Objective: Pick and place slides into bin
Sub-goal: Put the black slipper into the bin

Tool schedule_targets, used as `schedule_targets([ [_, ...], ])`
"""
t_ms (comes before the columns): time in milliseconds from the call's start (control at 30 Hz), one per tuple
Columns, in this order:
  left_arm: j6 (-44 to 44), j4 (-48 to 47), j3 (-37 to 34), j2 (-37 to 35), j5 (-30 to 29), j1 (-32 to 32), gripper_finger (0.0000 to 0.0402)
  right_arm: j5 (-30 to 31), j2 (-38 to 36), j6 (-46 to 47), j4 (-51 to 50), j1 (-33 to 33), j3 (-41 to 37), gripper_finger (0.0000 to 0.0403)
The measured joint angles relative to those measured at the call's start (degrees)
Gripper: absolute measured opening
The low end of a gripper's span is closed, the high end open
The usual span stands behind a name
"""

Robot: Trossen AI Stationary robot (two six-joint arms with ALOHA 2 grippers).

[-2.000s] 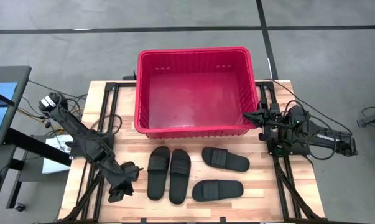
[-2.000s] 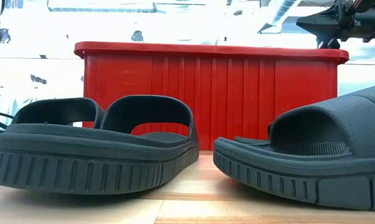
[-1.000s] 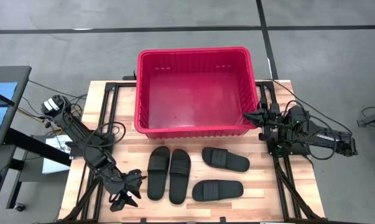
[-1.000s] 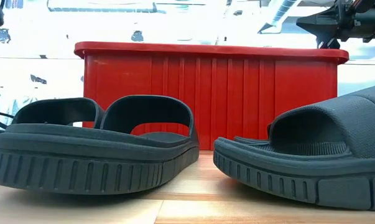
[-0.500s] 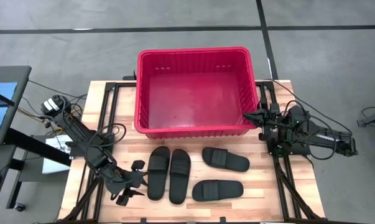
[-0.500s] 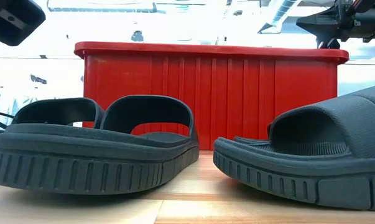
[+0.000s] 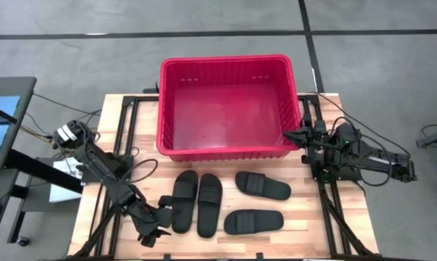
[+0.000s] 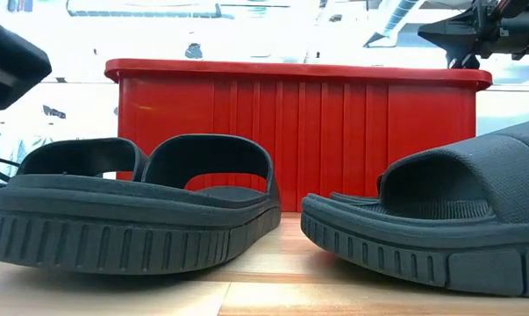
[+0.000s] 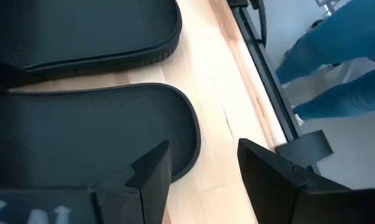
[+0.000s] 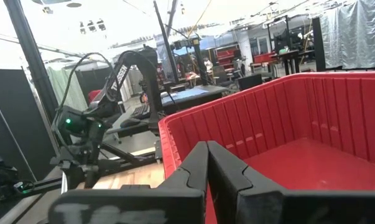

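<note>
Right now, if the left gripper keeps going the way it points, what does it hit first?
Probably the nearest slide: the open left gripper points at its rounded end, one finger over it, the other over bare table.

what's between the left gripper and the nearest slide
Nothing visible. The left gripper, fingers open, hovers over the bare wooden table right beside the leftmost slide. The left wrist view shows that slide's edge just past the fingers, with bare wood and another slide alongside.
</note>
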Motion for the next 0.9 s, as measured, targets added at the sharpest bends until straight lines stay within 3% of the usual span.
schedule_targets([
  [233,-0.2,2.57,0.24,4.66,-2.78,0.04,0.0176,0.0,0.0,0.0,0.0,0.0,0.0,0.0],
  [600,4.73,-10.69,12.07,13.7,-5.77,0.32,0.0176,0.0,0.0,0.0,0.0,-0.02,0.0,0.0],
  [900,1.97,-16.81,17.96,21.1,-4.14,1.33,0.0176,0.0,0.01,0.0,0.0,-0.01,0.0,0.0],
])
